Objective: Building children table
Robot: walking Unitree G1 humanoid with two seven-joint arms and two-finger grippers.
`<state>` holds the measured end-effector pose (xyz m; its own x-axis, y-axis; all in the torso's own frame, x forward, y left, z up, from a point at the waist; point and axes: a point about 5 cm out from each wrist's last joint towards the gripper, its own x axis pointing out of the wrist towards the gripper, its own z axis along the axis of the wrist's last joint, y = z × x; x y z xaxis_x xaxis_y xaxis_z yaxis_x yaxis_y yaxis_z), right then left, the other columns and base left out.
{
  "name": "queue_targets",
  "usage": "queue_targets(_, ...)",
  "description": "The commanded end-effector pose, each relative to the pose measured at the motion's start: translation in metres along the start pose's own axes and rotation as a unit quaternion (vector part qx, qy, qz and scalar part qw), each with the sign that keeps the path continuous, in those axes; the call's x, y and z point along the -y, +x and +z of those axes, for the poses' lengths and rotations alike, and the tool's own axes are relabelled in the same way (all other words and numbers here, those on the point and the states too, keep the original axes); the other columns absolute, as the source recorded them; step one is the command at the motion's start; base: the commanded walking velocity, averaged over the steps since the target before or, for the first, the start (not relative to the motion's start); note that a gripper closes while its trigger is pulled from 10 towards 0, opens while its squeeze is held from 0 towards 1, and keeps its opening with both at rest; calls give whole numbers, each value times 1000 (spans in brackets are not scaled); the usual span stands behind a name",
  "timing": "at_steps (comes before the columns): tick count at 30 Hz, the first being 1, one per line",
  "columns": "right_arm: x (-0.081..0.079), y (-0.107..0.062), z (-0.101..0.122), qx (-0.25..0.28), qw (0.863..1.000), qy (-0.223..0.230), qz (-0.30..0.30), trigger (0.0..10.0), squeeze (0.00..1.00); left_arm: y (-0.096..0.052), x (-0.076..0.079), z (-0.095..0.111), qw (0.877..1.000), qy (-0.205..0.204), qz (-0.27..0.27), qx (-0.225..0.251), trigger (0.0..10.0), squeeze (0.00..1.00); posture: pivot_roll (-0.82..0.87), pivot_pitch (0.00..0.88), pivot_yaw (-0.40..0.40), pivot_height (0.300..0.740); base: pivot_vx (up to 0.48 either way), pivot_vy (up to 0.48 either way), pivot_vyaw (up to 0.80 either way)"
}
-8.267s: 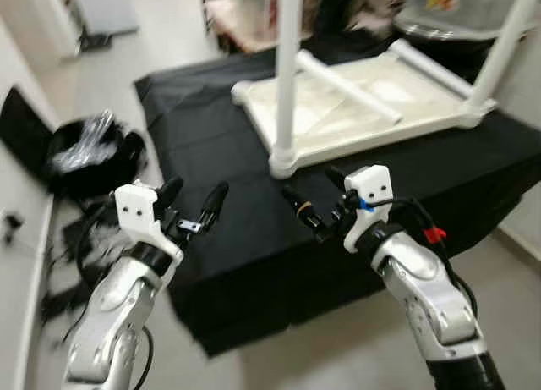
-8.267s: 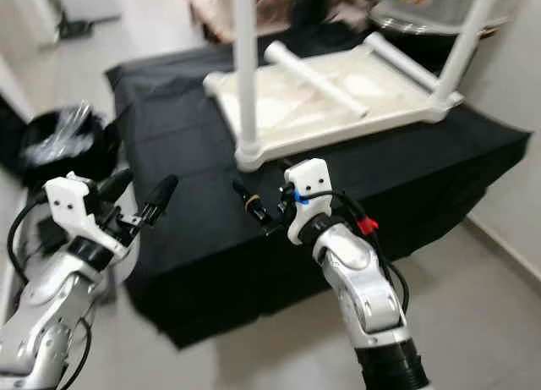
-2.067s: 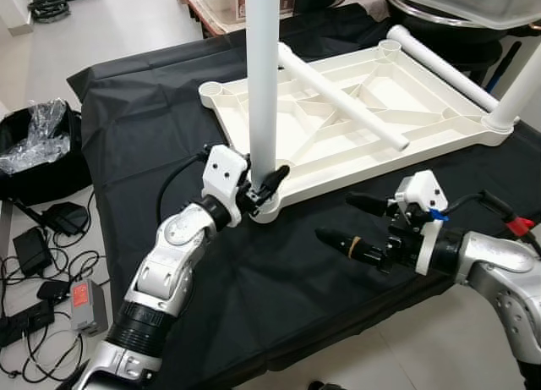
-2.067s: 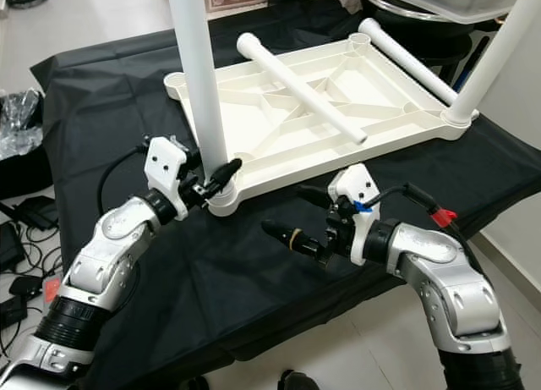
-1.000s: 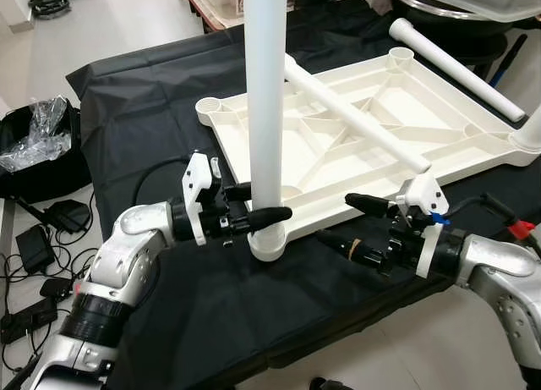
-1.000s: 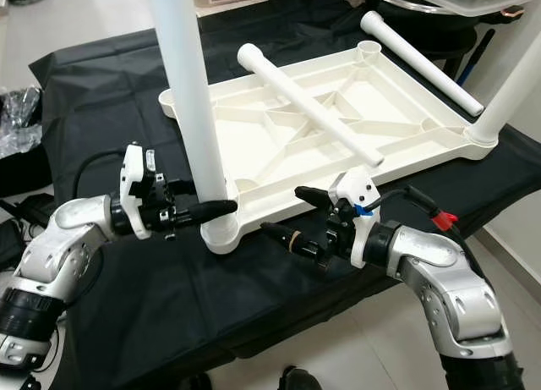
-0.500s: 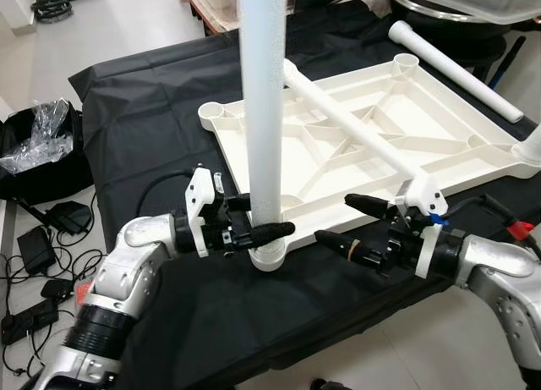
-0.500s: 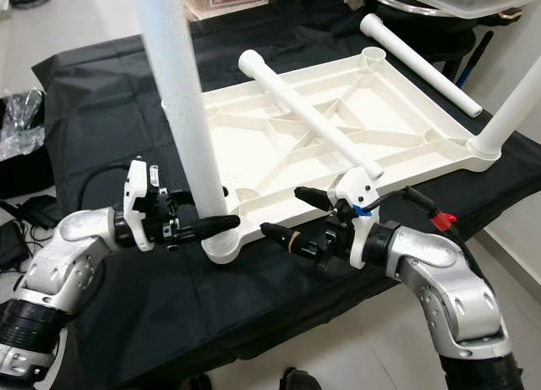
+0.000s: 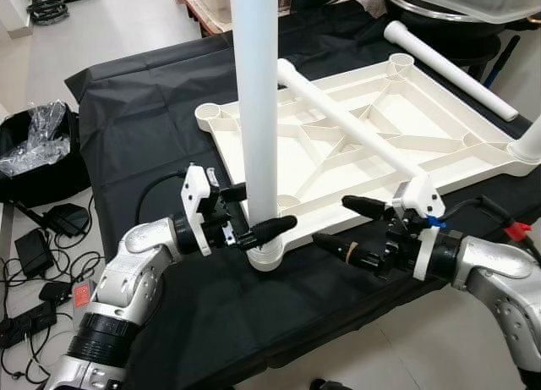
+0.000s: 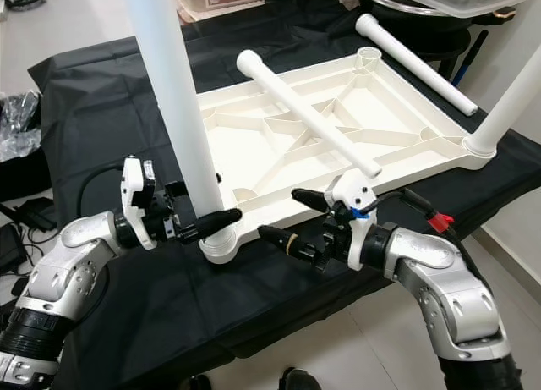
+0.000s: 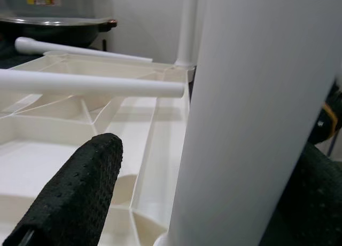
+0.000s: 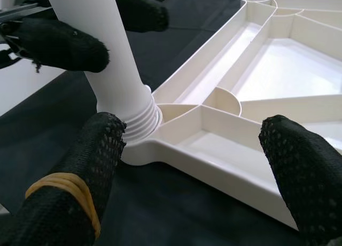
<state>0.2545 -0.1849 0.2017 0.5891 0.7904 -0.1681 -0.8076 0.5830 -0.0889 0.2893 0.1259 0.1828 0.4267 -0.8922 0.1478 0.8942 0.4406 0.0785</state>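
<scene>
The upturned tabletop (image 9: 363, 128) lies on my black-draped bench (image 9: 152, 111), its near corner close to the bench's front edge. My left hand (image 9: 258, 214) is open around the upright leg (image 9: 254, 111) just above that corner socket. My right hand (image 10: 292, 216) hovers spread wide just beside the rim, touching nothing. A loose leg (image 9: 355, 132) lies across the tabletop; another (image 9: 448, 56) sits behind. Cables (image 9: 34, 280) litter the floor to the left.
</scene>
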Motion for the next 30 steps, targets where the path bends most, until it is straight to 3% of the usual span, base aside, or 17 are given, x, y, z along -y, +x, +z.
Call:
queue_targets(1,-2,0,-1,-2,1000,-3,6,10000,0,-17,-4,2,999,18,47,-14,10000,1000,-70,186,36,740,0,0,0)
queue_targets(5,-2,0,-2,-3,1000,-3,6,10000,0,-24,-1,4,998,20,57,-15,10000,1000,-70,186,36,740,0,0,0)
queue_targets(6,-2,0,-3,-4,1000,-2,6,10000,0,-41,13,13,998,13,64,-7,10000,1000,-57,190,34,740,0,0,0)
queue_targets(12,-1,0,-5,-6,1000,0,7,10000,0,-56,38,25,998,-6,56,-1,10000,1000,-29,193,25,740,0,0,0)
queue_targets(13,-1,1,-5,-6,1000,1,8,10000,0,-59,45,26,998,-8,59,-4,10000,0,-19,191,24,740,0,0,0)
queue_targets(18,0,4,-6,-5,1000,0,8,10000,0,-60,55,22,996,-8,85,-17,10000,0,-10,191,24,740,0,0,0)
queue_targets(20,2,8,-3,5,1000,-4,1,10000,0,-53,58,13,989,1,144,-34,10000,0,-5,190,24,740,0,0,0)
queue_targets(21,2,8,-3,5,1000,-4,1,10000,0,-53,58,13,989,1,144,-34,10000,0,-5,190,24,740,0,0,0)
queue_targets(23,3,10,0,14,1000,-5,-5,10000,0,-47,53,2,967,15,245,-60,10000,0,-5,191,24,740,0,0,0)
queue_targets(24,3,10,0,14,1000,-5,-5,10000,0,-47,53,2,967,15,245,-60,10000,0,-5,191,24,740,0,0,0)
queue_targets(25,3,11,0,16,1000,-5,-4,10000,0,-47,52,-3,950,17,299,-86,10000,0,-4,191,25,740,0,0,0)
queue_targets(30,3,10,0,14,1000,-7,-5,10000,0,-44,56,-6,937,36,327,-121,10000,0,-5,190,28,740,0,0,0)
